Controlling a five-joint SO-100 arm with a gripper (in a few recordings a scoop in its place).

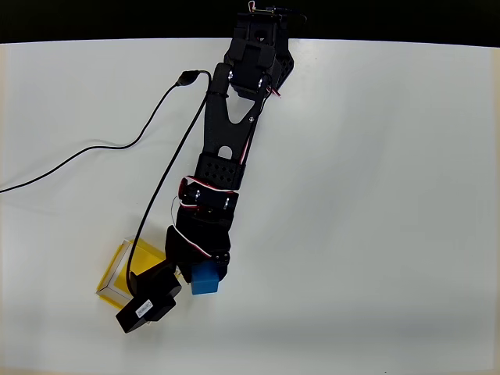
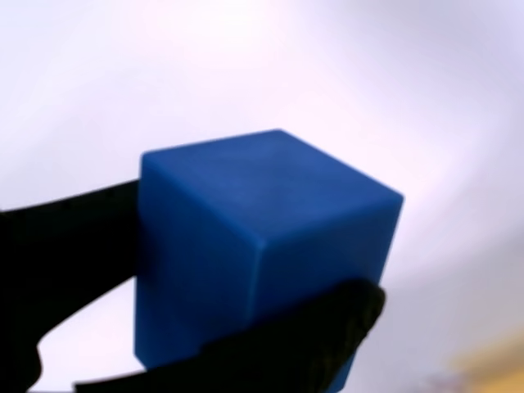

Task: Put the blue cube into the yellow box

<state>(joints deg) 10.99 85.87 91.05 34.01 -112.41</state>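
We are seeing one small, plain, bright-blue cube [image 2: 262, 262] and one flat, square, open yellow box [image 1: 125, 269] with pale edges. The black claw [image 1: 199, 273] is squeezing the blue cube between its two dark fingers [image 2: 65, 270], one on the left side and one on the near right side in the wrist view. In the overhead view, the blue cube is held up just to the right of the yellow box, not inside it. One black cable [image 1: 101, 148] is lying across the white table [image 1: 375, 195].
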